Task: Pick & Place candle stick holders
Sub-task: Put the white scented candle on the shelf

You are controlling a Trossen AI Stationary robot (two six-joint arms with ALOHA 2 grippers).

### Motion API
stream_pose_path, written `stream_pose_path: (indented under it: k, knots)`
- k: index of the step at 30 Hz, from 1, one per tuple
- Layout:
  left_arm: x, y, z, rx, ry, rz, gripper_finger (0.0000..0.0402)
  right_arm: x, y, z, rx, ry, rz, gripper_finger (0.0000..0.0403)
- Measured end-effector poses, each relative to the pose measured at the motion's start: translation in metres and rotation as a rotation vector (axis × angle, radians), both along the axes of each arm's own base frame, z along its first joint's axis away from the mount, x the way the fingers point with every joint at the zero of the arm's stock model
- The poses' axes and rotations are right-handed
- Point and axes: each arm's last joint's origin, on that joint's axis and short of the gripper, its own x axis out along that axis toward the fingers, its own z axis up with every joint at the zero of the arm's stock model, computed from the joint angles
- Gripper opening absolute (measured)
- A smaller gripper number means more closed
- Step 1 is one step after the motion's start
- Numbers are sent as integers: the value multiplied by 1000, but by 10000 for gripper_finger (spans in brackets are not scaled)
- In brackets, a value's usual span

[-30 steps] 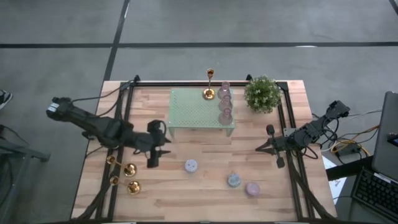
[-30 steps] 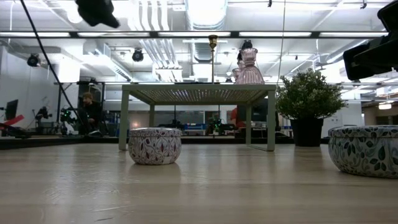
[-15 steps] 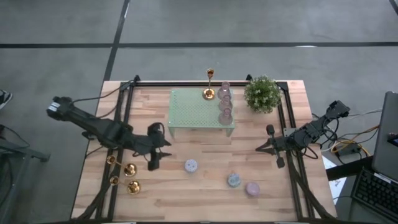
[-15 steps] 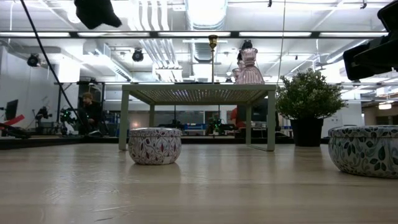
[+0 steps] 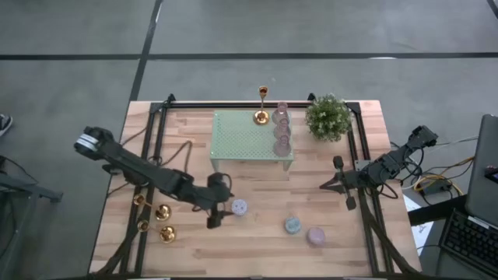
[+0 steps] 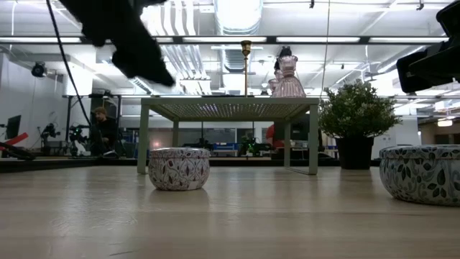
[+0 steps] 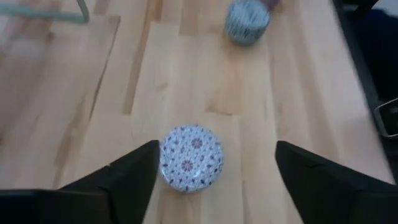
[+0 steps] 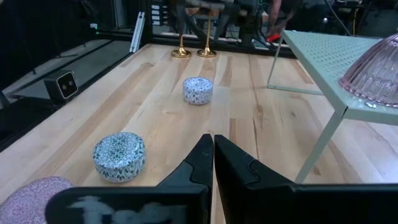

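Your left gripper (image 5: 215,218) is hanging over the front middle of the desk (image 5: 257,241), just beside the white patterned candle tin (image 5: 239,207), with its fingers (image 7: 124,180) spread wide apart and holding nothing. In the left wrist view that tin (image 7: 191,157) is sitting between the 2 open fingers, close to one of them.

2 gold candle stick holders (image 5: 156,222) are standing on the desk's front left area, near each other and in front of your left arm. A 3rd gold holder (image 5: 262,105) is standing upright at the far edge of the green mesh shelf (image 5: 245,136), next to a row of 3 pink glass pieces (image 5: 281,128).

Your right gripper (image 5: 348,194) is waiting at the right side of the desk, its fingers (image 8: 202,163) pressed together and empty. Ahead of it a teal tin (image 8: 119,156) and a lilac candle (image 8: 28,196) are sitting on the wood, and a potted plant (image 5: 328,117) is standing at the far right corner.
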Motion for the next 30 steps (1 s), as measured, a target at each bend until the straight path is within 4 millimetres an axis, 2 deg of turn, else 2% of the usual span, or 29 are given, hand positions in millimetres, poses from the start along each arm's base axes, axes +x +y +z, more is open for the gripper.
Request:
stream_pose_path:
  k: [3,7,22,30]
  knots:
    - [9,-4,-12,14,36,2,354,0,0,0,1,0,0,8]
    - [17,-8,-27,31,81,4,371,0,0,0,2,1,0,8]
    - [34,-16,-55,59,138,7,372,0,0,0,2,1,-1,8]
    - [38,-16,-61,87,136,28,372,0,0,0,2,-1,0,8]
